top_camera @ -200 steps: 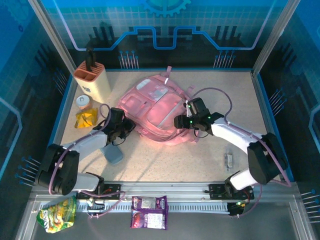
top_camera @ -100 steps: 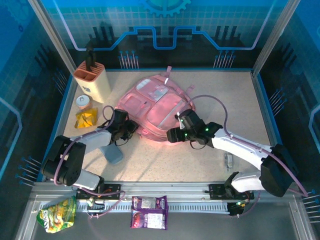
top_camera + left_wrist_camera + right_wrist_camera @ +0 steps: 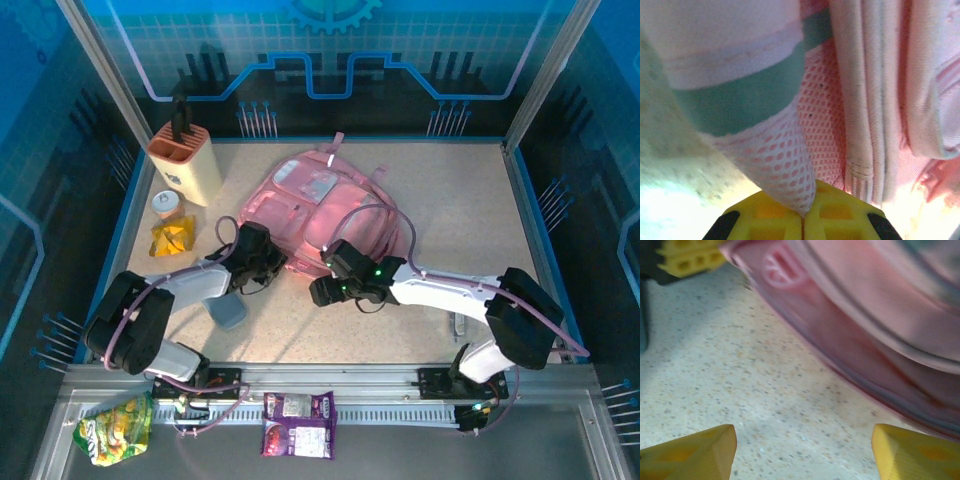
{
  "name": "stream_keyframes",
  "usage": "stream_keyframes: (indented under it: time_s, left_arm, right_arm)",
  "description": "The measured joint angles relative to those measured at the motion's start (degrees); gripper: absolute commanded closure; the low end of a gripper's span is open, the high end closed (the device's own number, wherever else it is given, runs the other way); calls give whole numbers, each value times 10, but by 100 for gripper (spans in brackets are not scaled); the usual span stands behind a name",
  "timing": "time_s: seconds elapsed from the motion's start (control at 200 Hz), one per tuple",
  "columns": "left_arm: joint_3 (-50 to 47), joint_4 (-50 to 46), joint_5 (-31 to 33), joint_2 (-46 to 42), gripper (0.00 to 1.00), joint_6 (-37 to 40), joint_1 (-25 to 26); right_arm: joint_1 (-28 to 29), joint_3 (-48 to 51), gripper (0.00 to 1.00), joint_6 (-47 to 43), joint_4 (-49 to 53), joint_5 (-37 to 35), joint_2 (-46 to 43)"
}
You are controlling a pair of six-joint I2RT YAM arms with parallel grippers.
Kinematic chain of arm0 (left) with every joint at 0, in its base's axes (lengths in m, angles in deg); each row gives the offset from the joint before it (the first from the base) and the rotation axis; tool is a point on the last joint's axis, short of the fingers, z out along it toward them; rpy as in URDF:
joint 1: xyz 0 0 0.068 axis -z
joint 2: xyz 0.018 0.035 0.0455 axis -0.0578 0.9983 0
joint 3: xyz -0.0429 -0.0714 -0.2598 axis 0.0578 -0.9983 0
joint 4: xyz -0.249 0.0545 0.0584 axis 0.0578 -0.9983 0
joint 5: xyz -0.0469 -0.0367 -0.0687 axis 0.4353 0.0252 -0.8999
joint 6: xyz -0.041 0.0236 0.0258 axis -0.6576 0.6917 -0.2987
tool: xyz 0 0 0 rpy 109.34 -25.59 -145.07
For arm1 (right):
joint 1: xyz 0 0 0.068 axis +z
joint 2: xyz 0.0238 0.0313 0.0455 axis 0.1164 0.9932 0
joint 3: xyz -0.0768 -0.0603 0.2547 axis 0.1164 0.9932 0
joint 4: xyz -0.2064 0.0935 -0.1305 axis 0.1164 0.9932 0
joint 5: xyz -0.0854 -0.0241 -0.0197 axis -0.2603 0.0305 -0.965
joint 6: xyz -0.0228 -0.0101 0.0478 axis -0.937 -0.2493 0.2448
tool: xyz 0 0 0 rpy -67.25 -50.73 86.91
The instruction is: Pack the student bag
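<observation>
1. One pink backpack (image 3: 310,205).
2. Three snack packets: yellow packet (image 3: 172,238), green packet (image 3: 115,428), purple packet (image 3: 298,410).
3. One peach holder (image 3: 185,160).
4. One small jar (image 3: 166,203).
5. One grey-blue block (image 3: 228,310).

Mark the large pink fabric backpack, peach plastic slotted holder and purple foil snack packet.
large pink fabric backpack (image 3: 296,205), top external view, on its front pocket.
peach plastic slotted holder (image 3: 190,172), top external view, on its side wall.
purple foil snack packet (image 3: 297,428), top external view, on its middle.

Top camera looks down; wrist cameras closely face the student bag (image 3: 300,200).
</observation>
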Motion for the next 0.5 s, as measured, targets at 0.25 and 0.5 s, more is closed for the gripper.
stream_keyframes:
  time_s: [0.25,0.5]
  left_arm:
    - [0,12,6,-18,100,-48,52]
    - [0,21,16,-22,100,-79,80]
  right_arm:
    - [10,-27,43,12,-33,-40,35]
    - [9,-27,52,14,-63,-43,60]
